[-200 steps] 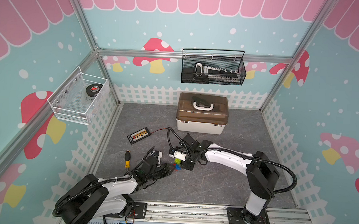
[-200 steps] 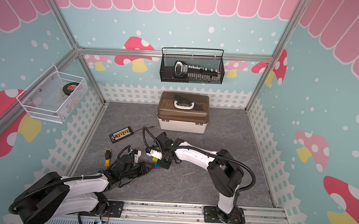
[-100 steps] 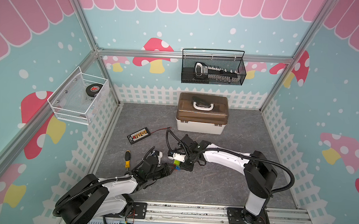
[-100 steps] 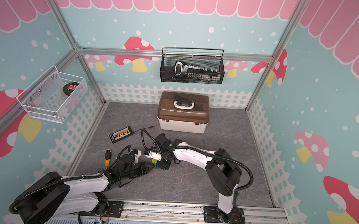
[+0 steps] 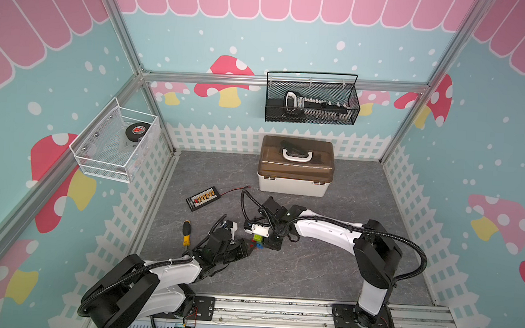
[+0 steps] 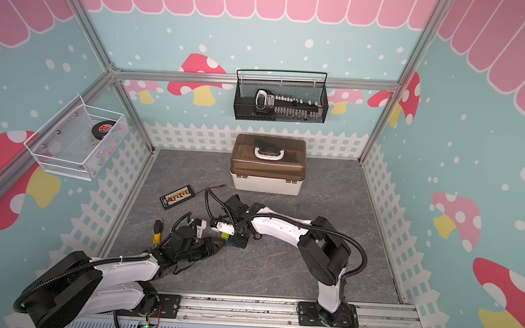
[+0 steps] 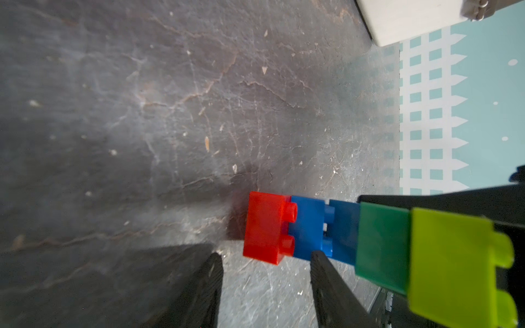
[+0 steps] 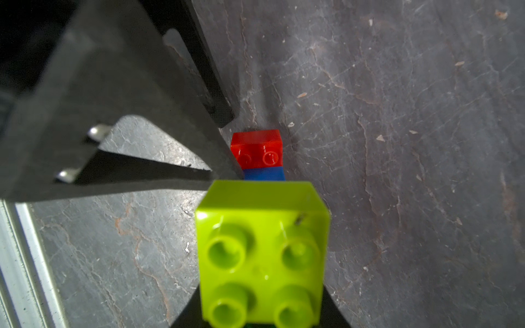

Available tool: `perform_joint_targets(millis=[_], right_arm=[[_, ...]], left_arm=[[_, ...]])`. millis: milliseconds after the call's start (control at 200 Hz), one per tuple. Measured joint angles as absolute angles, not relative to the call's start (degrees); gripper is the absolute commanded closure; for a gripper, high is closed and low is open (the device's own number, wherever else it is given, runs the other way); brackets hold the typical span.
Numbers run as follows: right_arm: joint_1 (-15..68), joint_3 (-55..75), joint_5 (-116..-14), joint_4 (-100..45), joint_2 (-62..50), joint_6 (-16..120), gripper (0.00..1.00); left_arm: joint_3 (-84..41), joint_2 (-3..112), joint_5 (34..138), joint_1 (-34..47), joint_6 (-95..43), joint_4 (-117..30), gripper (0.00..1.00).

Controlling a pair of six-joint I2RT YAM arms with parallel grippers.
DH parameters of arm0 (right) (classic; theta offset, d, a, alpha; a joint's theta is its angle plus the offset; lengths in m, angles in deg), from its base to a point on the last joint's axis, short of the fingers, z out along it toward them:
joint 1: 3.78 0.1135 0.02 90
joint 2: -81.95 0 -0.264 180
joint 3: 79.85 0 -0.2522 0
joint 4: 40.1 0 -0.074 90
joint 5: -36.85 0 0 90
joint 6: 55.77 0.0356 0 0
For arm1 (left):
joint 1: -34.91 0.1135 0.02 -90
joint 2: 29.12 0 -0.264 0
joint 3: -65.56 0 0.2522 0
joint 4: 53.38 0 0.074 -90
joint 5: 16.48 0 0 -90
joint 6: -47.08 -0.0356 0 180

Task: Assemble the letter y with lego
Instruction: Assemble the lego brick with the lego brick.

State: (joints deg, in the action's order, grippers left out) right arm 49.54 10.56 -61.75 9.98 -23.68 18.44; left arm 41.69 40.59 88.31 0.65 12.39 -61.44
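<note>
**Left wrist view: figure nearly built, one joint looks loose**

Compared with the pictures of one second ago, almost nothing has moved in both top views. The right arm has leaned only a little toward the left one, and the two end effectors meet at the same place on the front part of the surface. From this I judge that no new brick is being fetched and the work is now on the joints.

The letter y is pinched by the right end effector. Its jaws are pressed together at the end where the dark green bar and the lime brick are. The red tail brick points down to the surface; whether it touches, I cannot tell.

The left end effector has its jaws spread and holds nothing, and one finger lies against a blue brick. A small gap shows between the two blue bricks, so this joint probably needs one more press.
</note>
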Motion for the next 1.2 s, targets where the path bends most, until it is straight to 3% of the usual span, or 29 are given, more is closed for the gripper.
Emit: perform_joint_targets(millis=[845, 1106, 1196], right_arm=[[49.54, 10.56, -61.73, 9.17, -19.48, 19.73, 0.75], [49.52, 10.56, -61.62, 9.15, -19.48, 19.73, 0.75], [49.52, 10.56, -61.54, 9.15, -19.48, 19.73, 0.75]], left_arm=[[42.81, 38.05, 87.50, 3.31, 12.39, -59.49, 0.51], [42.83, 34.34, 87.13, 3.44, 12.56, -56.92, 0.30], [42.83, 30.75, 86.54, 3.46, 12.30, -53.70, 0.27]])
